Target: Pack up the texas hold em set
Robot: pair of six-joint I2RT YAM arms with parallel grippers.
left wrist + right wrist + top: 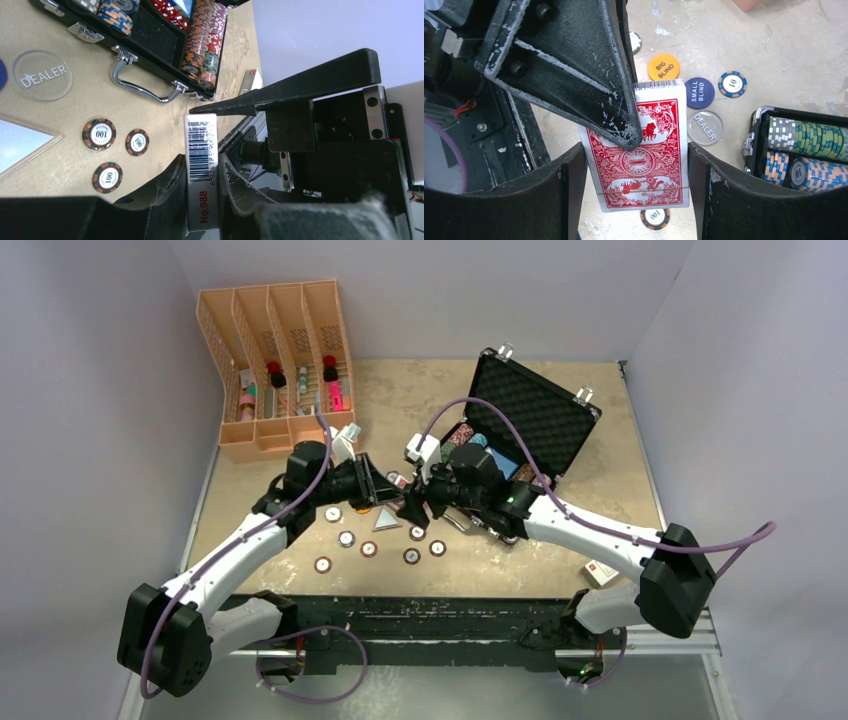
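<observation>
Tabletop (pixel 420 390) of mottled beige, seen from my overhead camera, with both arms reaching in from the near edge to meet at its middle.

At far left, by the back corner, I see an orange four-slot rack (pixel 258 445) with small bottles (pixel 333 395) in it.

Next comes the left gripper (pixel 201 165). Its fingers are clamped across the thickness of the red-backed card deck (pixel 644 175), one lying flat on the patterned back, the other hidden behind. The deck hangs in the air above the loose chips (pixel 346 538), which lie scattered flat beneath the two grippers (several read 100 on my left wrist view). A barcode and "No.988" show on the deck's narrow end.

From the right, the right gripper (pixel 638 155) has its fingers set against the deck's two long edges, and I can see no gap on either side. Past the deck lie an orange BIG BLIND button (pixel 663 67), a blue SMALL BLIND button (pixel 699 92) and a clear DEALER button (pixel 705 127).

Furthest right, the black briefcase (pixel 555 405) stands open. Its foam-lined lid is raised, its silver handle (pixel 142 90) faces the loose chips, and rows of coloured chips (pixel 809 137) are packed on edge inside.
</observation>
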